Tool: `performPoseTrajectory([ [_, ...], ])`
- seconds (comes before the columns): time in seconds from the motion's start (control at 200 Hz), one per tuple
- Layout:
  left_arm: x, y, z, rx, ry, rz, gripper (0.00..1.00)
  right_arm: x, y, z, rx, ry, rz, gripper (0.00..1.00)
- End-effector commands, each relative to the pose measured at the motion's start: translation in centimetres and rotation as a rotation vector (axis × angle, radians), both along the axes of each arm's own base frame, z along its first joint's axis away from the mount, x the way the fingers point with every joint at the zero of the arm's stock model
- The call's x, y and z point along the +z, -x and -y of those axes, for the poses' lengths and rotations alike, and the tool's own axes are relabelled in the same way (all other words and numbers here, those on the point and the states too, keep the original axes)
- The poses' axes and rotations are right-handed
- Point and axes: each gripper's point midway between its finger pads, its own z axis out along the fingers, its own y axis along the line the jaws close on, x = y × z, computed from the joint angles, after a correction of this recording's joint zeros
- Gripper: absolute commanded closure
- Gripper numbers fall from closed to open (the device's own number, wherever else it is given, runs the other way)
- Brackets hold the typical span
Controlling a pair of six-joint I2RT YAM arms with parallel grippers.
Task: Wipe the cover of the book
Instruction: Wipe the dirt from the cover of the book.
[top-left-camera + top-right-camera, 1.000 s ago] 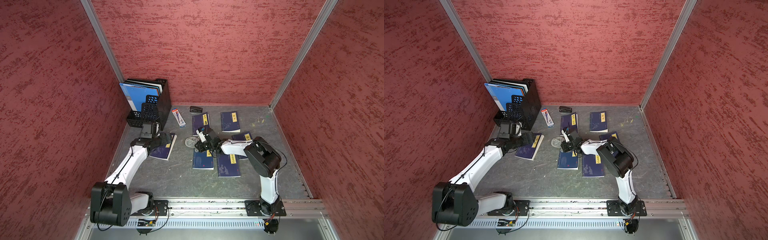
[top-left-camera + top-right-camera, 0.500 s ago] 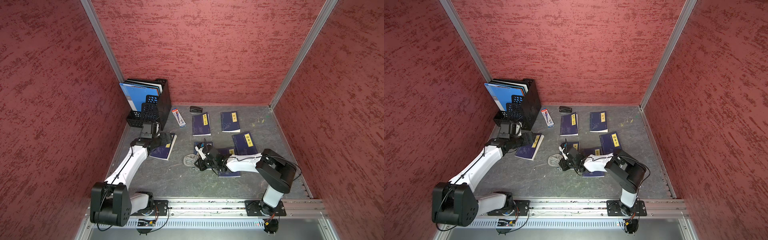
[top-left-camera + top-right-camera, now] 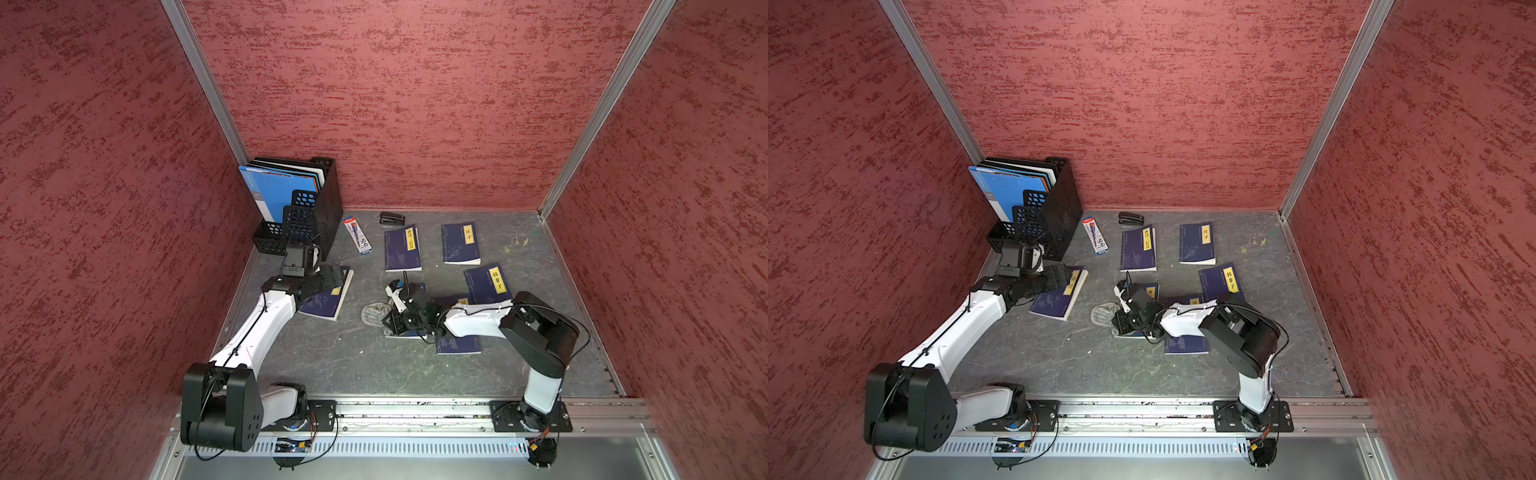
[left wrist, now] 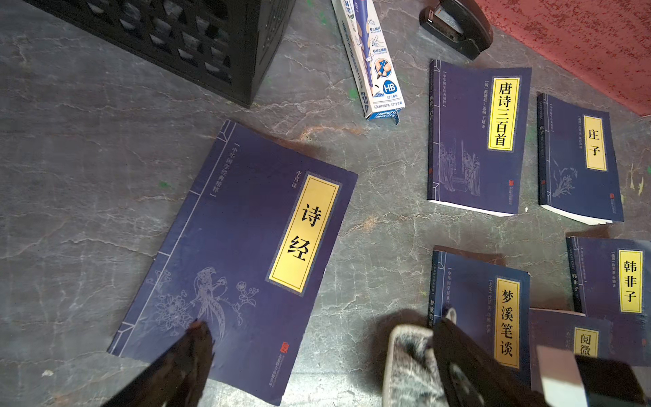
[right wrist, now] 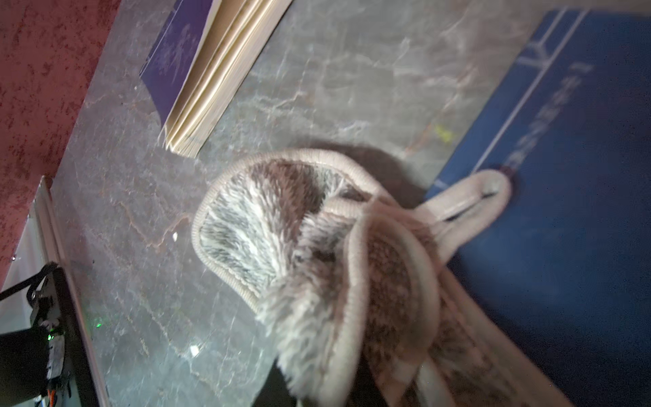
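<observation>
One cloth (image 5: 281,229) — tight in right gripper (image 3: 387,321)

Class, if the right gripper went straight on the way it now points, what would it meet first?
Beyond the cloth it holds, the right gripper seems aimed at bare table first; if nearly level, it would likely reach the book under the left gripper.

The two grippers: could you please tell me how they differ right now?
The left gripper is open and holds nothing; the right gripper is shut on the cloth. The left gripper sits over the leftmost book; the right gripper is at the edge of another book. Both hang low over the table.
</observation>
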Motion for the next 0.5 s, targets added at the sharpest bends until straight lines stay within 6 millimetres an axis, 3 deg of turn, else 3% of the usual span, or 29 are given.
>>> performPoseTrajectory([
  [0.0,0.6,0.1,0.0,-0.003,-0.009,0.011,0.01,-4.5,-2.3,4.2,-0.069,0.150,-0.053,0.84],
  [0.145,0.7,0.1,0.0,-0.003,-0.009,0.015,0.01,-4.4,-5.9,4.2,-0.072,0.157,-0.018,0.84],
  [0.291,0.8,0.1,0.0,-0.005,-0.010,0.015,0.01,-3.9,-7.5,3.7,-0.061,0.170,0.009,0.84],
  [0.381,0.8,0.1,0.0,-0.005,-0.008,0.016,0.01,-3.6,-6.9,3.6,-0.049,0.153,0.000,0.85],
  [0.491,0.7,0.1,0.1,-0.006,-0.006,0.015,0.01,-3.4,-4.4,3.9,-0.032,0.146,-0.026,0.84],
])
